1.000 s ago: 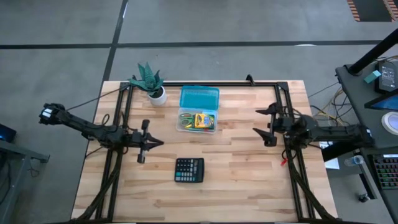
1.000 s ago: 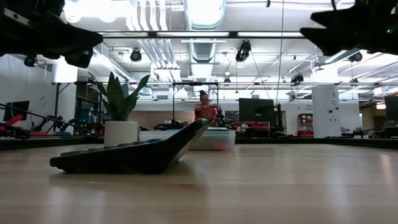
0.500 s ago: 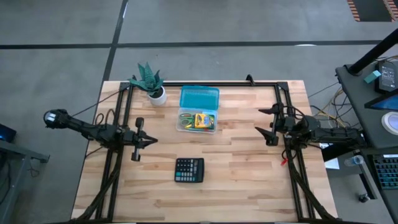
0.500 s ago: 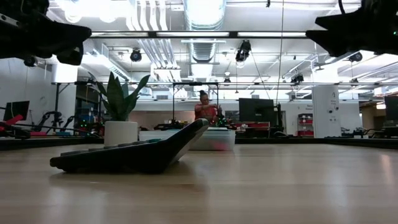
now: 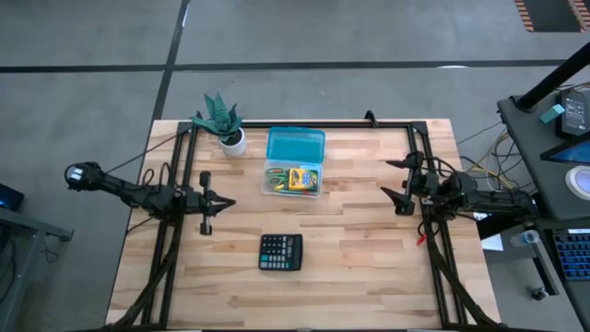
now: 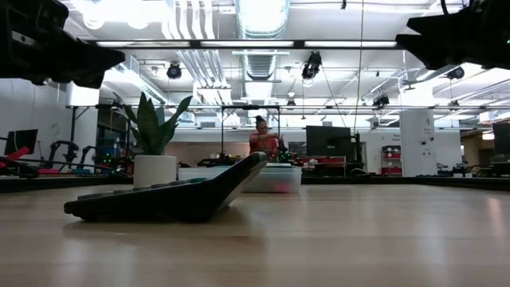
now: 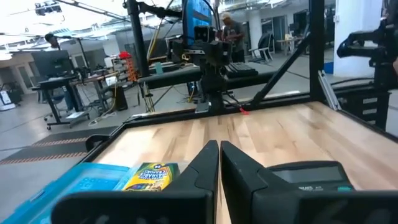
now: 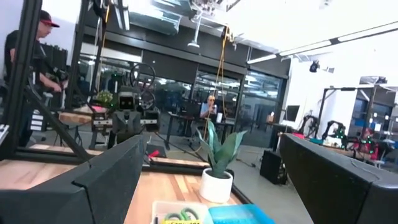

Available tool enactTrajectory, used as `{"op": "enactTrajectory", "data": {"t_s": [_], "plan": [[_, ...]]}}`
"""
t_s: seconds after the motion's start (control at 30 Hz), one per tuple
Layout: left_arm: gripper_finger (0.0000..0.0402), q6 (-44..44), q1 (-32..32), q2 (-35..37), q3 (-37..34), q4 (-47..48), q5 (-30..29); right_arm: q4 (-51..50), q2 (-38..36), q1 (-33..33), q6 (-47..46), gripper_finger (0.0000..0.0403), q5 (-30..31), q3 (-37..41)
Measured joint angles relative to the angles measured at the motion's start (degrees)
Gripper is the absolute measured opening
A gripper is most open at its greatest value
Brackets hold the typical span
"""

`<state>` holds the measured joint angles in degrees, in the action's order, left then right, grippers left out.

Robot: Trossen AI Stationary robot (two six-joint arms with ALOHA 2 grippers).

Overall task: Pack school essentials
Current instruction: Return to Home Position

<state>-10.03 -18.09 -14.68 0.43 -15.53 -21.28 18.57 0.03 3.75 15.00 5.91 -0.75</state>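
Retract underway: left tool point(image 5: 208, 203) drew back toward tabletop's point(image 5: 359, 267) left edge, shut and empty, right tool point(image 5: 399, 182) wide open, empty; crayon box point(image 5: 300, 179) sat in storage box point(image 5: 295, 146), packing looked done.

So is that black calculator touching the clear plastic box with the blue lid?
Apart. The high view shows a wide strip of bare wooden table between the black calculator and the clear plastic box with the blue lid.

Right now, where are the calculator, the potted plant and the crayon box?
calculator point(image 5: 280, 251): high view, middle of its keypad.
potted plant point(image 5: 234, 141): high view, on its white pot.
crayon box point(image 5: 300, 179): high view, on its yellow top face.
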Motion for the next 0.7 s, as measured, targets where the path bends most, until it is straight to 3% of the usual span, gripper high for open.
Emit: {"op": "enactTrajectory", "data": {"t_s": [0.4,0.7], "plan": [[0.0000,3.6,0.0,-1.6,-0.1,1.6,0.0,3.3,0.0,-0.1,-1.6,0.0364,-2.7,0.1],[0.0000,3.6,0.0,-4.1,-0.1,1.6,0.0,2.7,2.4,-0.1,-9.8,0.0364,-2.7,0.1]]}}
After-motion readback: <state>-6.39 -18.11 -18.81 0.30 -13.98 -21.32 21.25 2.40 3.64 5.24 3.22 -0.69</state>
